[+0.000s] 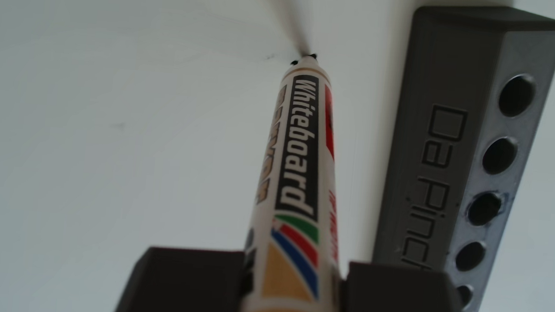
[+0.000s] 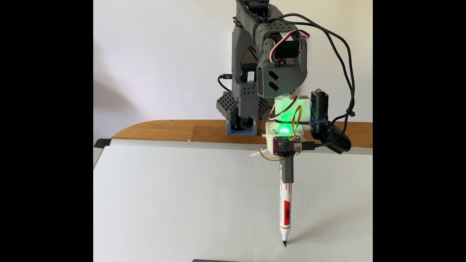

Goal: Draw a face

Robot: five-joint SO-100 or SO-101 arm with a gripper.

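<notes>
We are holding the marker (image 2: 286, 201) nearly upright, tip down on the whiteboard (image 2: 176, 201), our gripper (image 1: 293, 282) fingers clamping its barrel. The face (image 2: 285, 243) is showing as a tiny black mark at the tip. The board is lying on a wooden table (image 2: 164, 131) before a white wall. The other view is showing a grey holder (image 1: 443, 146) beside the marker.
</notes>
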